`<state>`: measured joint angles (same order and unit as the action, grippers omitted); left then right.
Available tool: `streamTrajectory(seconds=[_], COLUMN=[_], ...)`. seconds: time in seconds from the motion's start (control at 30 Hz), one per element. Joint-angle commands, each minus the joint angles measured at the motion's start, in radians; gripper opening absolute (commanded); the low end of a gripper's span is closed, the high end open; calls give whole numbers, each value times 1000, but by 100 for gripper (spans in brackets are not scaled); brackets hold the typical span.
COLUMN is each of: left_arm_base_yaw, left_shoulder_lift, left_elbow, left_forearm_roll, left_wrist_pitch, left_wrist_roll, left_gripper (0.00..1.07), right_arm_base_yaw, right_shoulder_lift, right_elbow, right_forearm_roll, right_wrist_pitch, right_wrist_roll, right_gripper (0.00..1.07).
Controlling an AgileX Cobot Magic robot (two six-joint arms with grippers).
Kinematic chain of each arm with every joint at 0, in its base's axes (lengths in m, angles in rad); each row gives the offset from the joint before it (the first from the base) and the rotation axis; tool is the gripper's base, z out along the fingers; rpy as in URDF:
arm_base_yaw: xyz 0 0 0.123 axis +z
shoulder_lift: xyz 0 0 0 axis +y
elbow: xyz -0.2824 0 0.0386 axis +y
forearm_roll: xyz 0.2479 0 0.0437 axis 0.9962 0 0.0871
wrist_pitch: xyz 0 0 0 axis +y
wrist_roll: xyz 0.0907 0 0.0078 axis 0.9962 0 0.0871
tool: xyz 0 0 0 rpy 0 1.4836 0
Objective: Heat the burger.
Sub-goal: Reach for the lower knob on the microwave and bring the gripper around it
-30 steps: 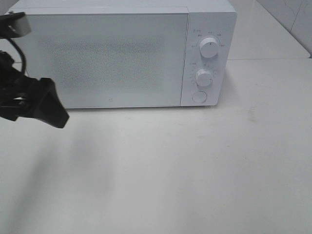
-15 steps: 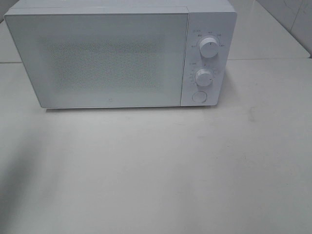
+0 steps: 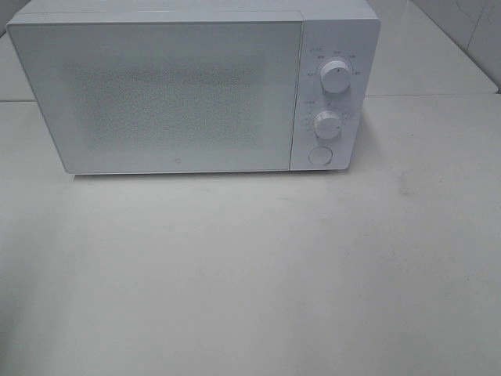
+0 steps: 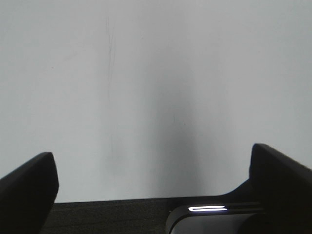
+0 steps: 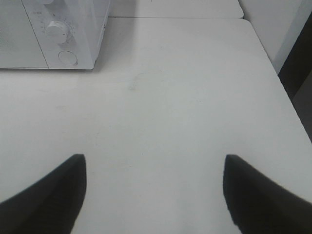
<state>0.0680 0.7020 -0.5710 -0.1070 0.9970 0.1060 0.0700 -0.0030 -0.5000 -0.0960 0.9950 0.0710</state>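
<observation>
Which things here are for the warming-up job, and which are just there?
For the job:
- microwave, door shut
- upper knob, lower knob, round button
- left gripper and right gripper, both open
- no burger in sight

Just there:
- white table
- tiled wall

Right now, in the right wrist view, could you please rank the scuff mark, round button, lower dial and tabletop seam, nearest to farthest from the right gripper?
From the right gripper:
1. Scuff mark, on the table ahead.
2. Round button and lower dial, microwave front panel; too close to call.
3. Tabletop seam, beyond the microwave's front.
</observation>
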Motion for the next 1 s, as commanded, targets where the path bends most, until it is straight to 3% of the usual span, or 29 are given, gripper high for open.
streamTrajectory(seconds=[0.03, 1.0], left_arm_base_yaw=[3, 1], left_shoulder_lift=[-129, -719], left_elbow=[24, 53], left_forearm_roll=[10, 12], left_wrist_pitch=[4, 73], left_wrist_roll=[-22, -20], left_gripper=[102, 101], right_arm_base_yaw=[-6, -6], right_shoulder_lift=[-29, -29], right_elbow=[2, 2], right_forearm_roll=[-1, -1], right_wrist_pitch=[2, 2], right_wrist_roll=[-14, -14], right_gripper=[76, 76])
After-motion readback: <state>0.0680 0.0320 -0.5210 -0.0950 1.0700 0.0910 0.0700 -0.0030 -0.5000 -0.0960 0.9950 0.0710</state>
